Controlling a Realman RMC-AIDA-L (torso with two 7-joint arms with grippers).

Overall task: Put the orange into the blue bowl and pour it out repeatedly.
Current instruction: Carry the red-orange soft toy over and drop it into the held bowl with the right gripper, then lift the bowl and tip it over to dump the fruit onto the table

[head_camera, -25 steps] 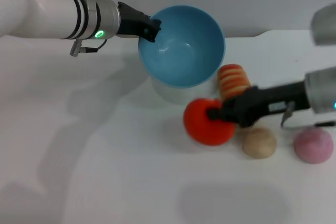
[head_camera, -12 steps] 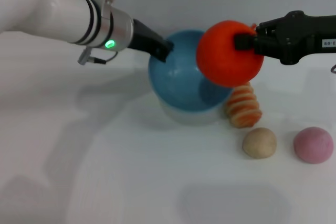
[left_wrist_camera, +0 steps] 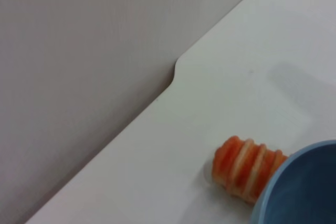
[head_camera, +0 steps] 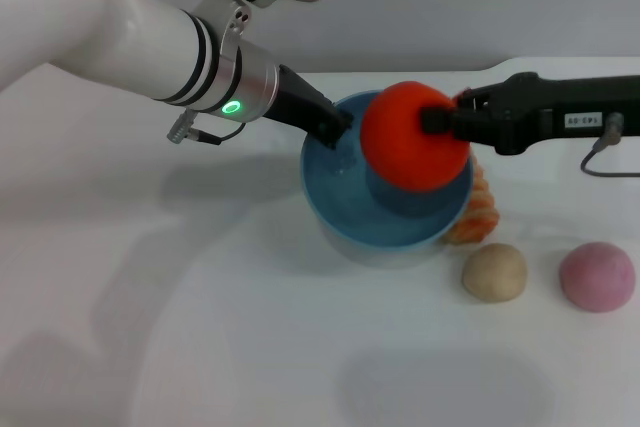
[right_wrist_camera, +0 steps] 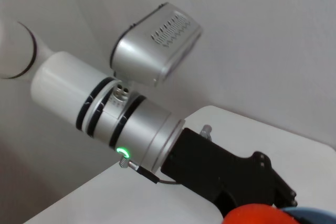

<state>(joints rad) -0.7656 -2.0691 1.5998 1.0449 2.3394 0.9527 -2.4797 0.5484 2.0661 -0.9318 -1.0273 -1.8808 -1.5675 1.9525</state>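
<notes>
White table (head_camera: 200, 347) (soft shadows across it), plain grey wall (head_camera: 450, 7) behind, notched table edge

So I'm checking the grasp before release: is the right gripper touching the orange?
Touching. In the head view the right gripper is clamped on the orange, holding it over the blue bowl, whose rim the left gripper grips.

The orange (head_camera: 410, 147) hangs over the blue bowl (head_camera: 345, 209). At the bowl's 3 o'clock lies the bread loaf (head_camera: 480, 209); at 4 o'clock the potato (head_camera: 493, 272), the pink ball (head_camera: 597, 277) beyond.
</notes>
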